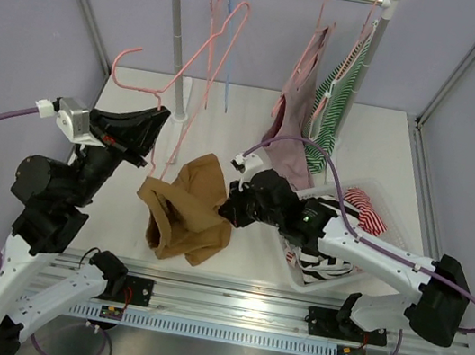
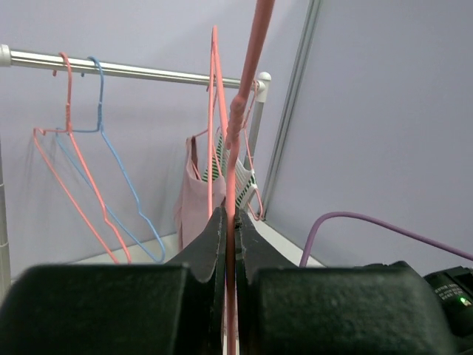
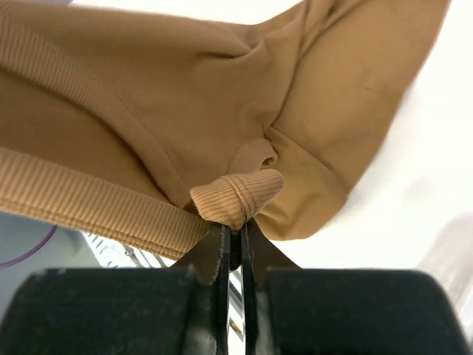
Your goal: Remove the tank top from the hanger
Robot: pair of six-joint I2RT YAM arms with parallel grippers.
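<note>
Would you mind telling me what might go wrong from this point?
The right gripper pinches only a small ribbed fold of the brown tank top, so it may slip free. The pink hanger in the left gripper appears close to the hangers on the rail and might snag them.

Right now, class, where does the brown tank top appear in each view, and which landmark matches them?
Top external: brown tank top at centre, right gripper at its right edge.
Left wrist: not in it.
Right wrist: fills the upper frame, a fold pinched in the right gripper.
Shared landmark: that gripper's pinch on the fold.
</note>
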